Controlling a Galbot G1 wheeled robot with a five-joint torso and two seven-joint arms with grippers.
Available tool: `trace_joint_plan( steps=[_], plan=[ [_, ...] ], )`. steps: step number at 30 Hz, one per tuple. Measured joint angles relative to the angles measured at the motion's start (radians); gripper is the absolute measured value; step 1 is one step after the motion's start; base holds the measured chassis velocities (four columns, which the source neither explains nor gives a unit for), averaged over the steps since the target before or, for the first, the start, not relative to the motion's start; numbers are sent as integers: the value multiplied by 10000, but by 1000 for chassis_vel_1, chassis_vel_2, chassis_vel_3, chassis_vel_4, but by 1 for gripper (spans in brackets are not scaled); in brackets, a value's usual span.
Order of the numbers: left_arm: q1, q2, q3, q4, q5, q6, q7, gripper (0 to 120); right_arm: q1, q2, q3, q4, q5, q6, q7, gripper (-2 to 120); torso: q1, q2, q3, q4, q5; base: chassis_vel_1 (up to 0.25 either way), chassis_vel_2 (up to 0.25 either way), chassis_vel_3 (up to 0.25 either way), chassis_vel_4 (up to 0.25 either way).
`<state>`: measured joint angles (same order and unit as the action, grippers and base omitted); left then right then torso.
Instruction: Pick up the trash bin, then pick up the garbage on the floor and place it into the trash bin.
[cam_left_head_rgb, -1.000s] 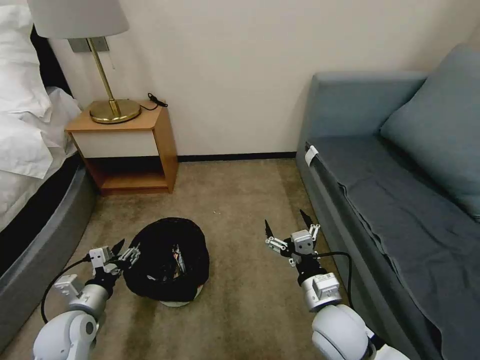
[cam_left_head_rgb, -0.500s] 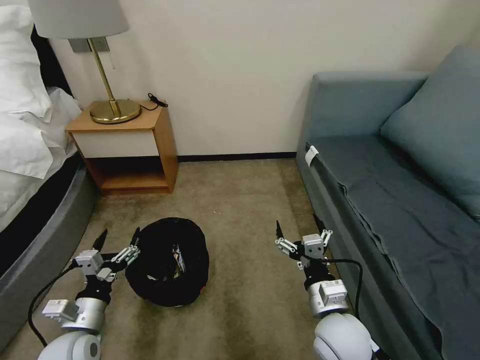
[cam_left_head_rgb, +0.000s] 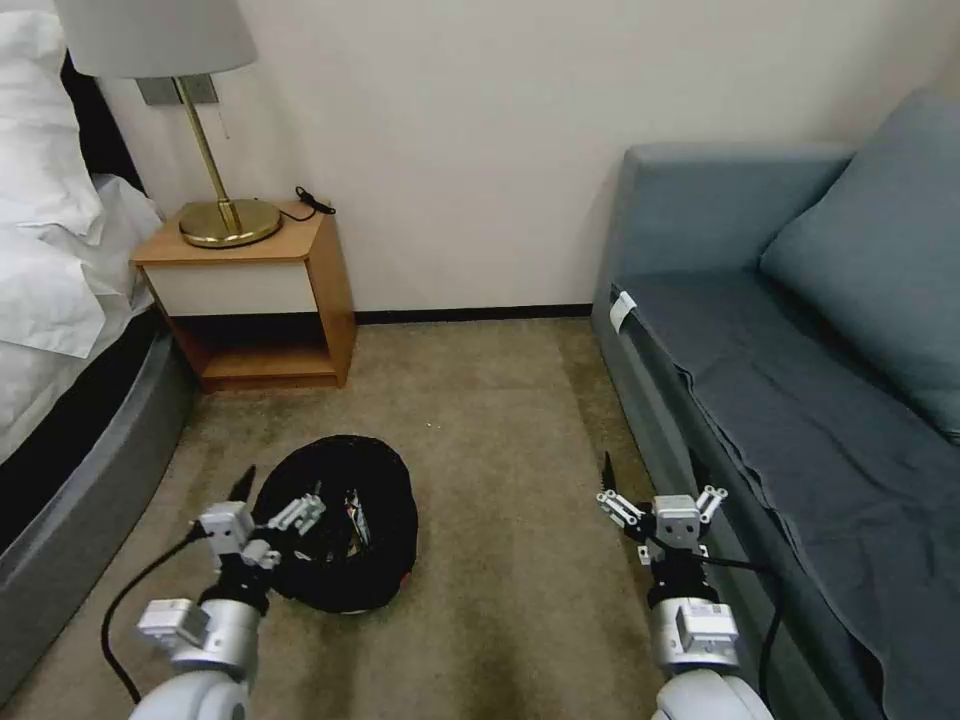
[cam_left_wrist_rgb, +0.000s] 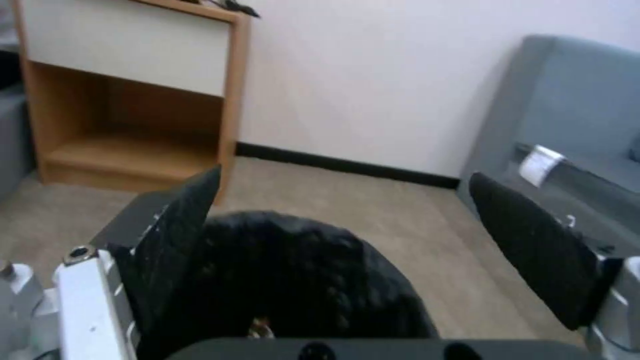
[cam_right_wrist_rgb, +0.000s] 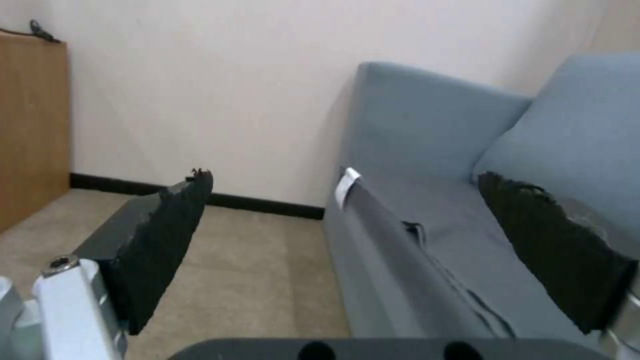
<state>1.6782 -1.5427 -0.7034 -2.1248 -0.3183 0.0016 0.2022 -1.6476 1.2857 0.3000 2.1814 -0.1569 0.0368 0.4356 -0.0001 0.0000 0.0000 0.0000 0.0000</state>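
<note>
Carpet (cam_left_head_rgb: 500, 420) covered the floor between a bed (cam_left_head_rgb: 60, 420) on the robot's left and a grey-blue sofa (cam_left_head_rgb: 800, 400) on its right, and the trash bin (cam_left_head_rgb: 345, 505) stood on it, lined with its black bag, in front of a wooden nightstand (cam_left_head_rgb: 260, 300) that carried a brass lamp (cam_left_head_rgb: 215, 215). Something small and pale showed inside the bin's mouth — too small to make out.

The left gripper (cam_left_head_rgb: 275, 495) was low at the bin's near-left side, its fingers spread apart with nothing between them. One fingertip lay over the bin's rim in the head view and the other reached out over the carpet on the bed side. In the left wrist view the two dark pads (cam_left_wrist_rgb: 180, 240) stood wide on either side of the bin's rounded black bulk (cam_left_wrist_rgb: 293, 280), which lay just ahead of and below the gripper (cam_left_wrist_rgb: 347, 220); whether a pad touched the bag could not be told.

The right gripper (cam_left_head_rgb: 655, 480) hovered well apart from the bin, close beside the sofa's front edge, also released — its fingers wide and empty. In the right wrist view its gripper (cam_right_wrist_rgb: 347, 215) framed the sofa seat (cam_right_wrist_rgb: 427, 225) and a white tag (cam_right_wrist_rgb: 347, 186) on the sofa's edge, with the pale wall (cam_right_wrist_rgb: 200, 100) behind.
</note>
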Motion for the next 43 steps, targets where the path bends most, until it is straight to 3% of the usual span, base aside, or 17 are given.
trace_joint_plan(
  steps=[8,12,16,43],
  plan=[
    [246,28,587,-550,310,-308,-539,100,-123,227,221,36,-321,376,-129,100,0,0,0,0,1,0,0,0,0],
    [323,35,1206,-826,690,-365,-1007,100,-156,311,262,35,-361,418,-203,100,1,0,0,0,1,0,0,0,0],
    [362,45,1401,-848,894,-384,-1133,100,-155,315,328,32,-340,521,-278,100,0,0,0,0,0,0,0,0,0],
    [416,105,1384,-782,970,-451,-1229,100,-126,302,374,-56,-321,481,-315,100,1,0,0,0,0,0,0,0,0]
  ],
)
